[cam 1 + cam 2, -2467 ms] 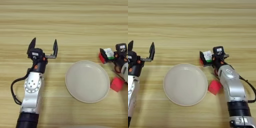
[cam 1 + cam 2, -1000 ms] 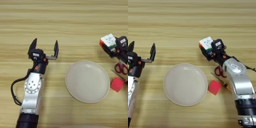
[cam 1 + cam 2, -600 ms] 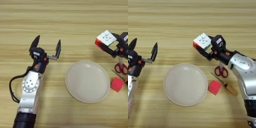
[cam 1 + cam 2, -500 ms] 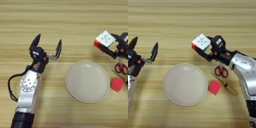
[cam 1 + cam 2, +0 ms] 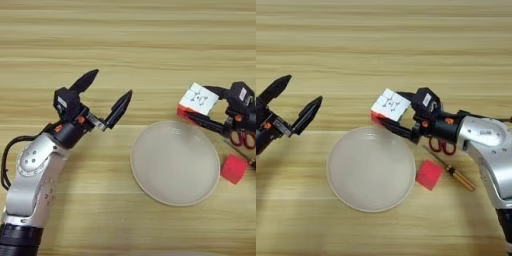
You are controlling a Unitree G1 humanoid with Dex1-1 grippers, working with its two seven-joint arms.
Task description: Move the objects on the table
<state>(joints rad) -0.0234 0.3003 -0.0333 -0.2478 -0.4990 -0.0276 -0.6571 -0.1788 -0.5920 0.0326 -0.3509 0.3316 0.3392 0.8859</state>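
My right gripper (image 5: 392, 110) is shut on the multicoloured puzzle cube (image 5: 388, 106), white face up, held just beyond the far right rim of the round cream plate (image 5: 371, 168). The small red cube (image 5: 429, 174) lies on the table by the plate's right edge. The thin screwdriver (image 5: 455, 174) lies to the right of the red cube, under my right forearm. My left gripper (image 5: 106, 95) is open over bare wood to the left of the plate, fingers spread wide, holding nothing.
Red-handled scissors (image 5: 442, 146) lie partly hidden under my right wrist. The light wooden table (image 5: 125, 40) stretches bare across the far side.
My right gripper has carried the puzzle cube leftward to the plate's far right rim. The left gripper has shifted a little to the right, still open.
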